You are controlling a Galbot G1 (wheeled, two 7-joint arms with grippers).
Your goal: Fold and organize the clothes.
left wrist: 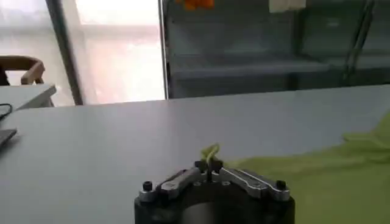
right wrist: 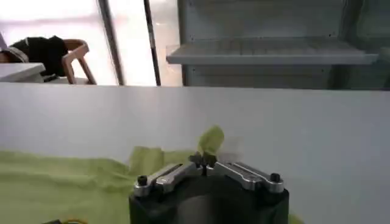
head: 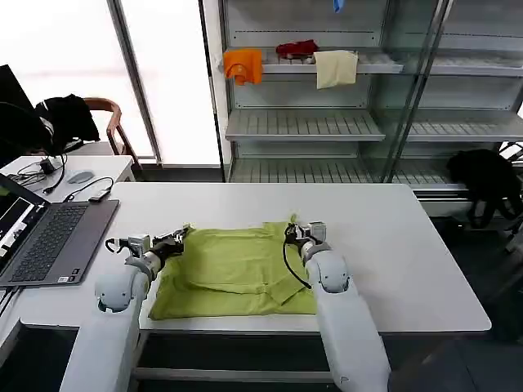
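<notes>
- The lime-green T-shirt [head: 233,273] lies spread on the white desk [head: 392,245], near the front edge, between the 2 arms
- The far edge of the shirt runs roughly parallel to the desk's back edge; the near edge lies close to the desk's front edge, with folds and creases across the middle
- The left gripper [head: 181,235] sits at the far-left corner of the shirt, low over the desk
- In the left wrist view the left gripper [left wrist: 209,165] has its fingers closed together on a small tuft of green fabric that sticks up between the tips
- The right gripper [head: 292,229] sits at the far-right corner of the shirt, also low over the desk
- In the right wrist view the right gripper [right wrist: 204,160] is likewise pinched on the shirt [right wrist: 55,182], with a leaf-shaped flap of fabric standing above the closed tips
- A grey laptop [head: 45,241] lies open on the desk to the left of the left arm, apart from the shirt
- Behind the desk a metal shelf unit [head: 327,122] carries an orange cloth [head: 243,65], a red cloth [head: 297,49] and a cream cloth [head: 336,68] on 1 upper shelf
</notes>
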